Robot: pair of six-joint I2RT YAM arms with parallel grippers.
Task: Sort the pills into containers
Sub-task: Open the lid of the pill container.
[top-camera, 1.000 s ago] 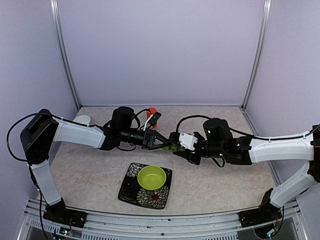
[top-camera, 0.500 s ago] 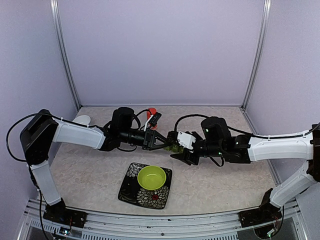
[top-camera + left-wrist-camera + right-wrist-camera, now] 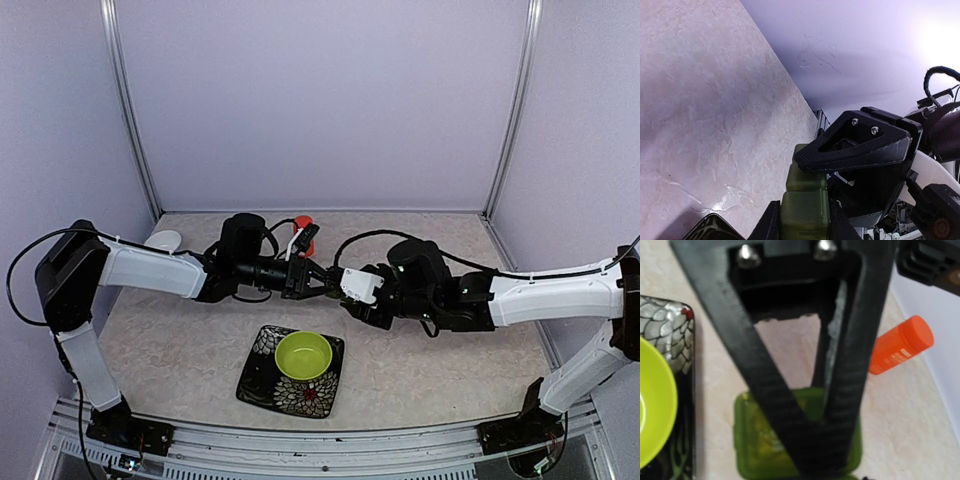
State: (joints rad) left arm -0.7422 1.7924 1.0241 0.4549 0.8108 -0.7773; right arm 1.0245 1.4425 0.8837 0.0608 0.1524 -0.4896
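The dark green pillbox (image 3: 802, 210) is held off the table between the fingers of my left gripper (image 3: 802, 215), which is shut on its near end. From above, in the right wrist view, one left finger (image 3: 790, 390) lies flat across the pillbox (image 3: 757, 450). My right gripper (image 3: 348, 288) meets the left gripper (image 3: 322, 283) nose to nose over the table's middle. One right finger (image 3: 860, 145) lies over the pillbox's far compartment, and its jaws look apart around that end. No pills show. In the top view the pillbox is mostly hidden.
An orange pill bottle (image 3: 303, 221) lies on the table behind the grippers, also in the right wrist view (image 3: 900, 345). A lime-green bowl (image 3: 303, 355) sits on a black patterned plate (image 3: 262, 375) in front. A white object (image 3: 163, 240) lies at the far left.
My right gripper has moved slightly left and opened a little wider at the pillbox's far end. My left gripper has kept hold of the pillbox and barely moved.
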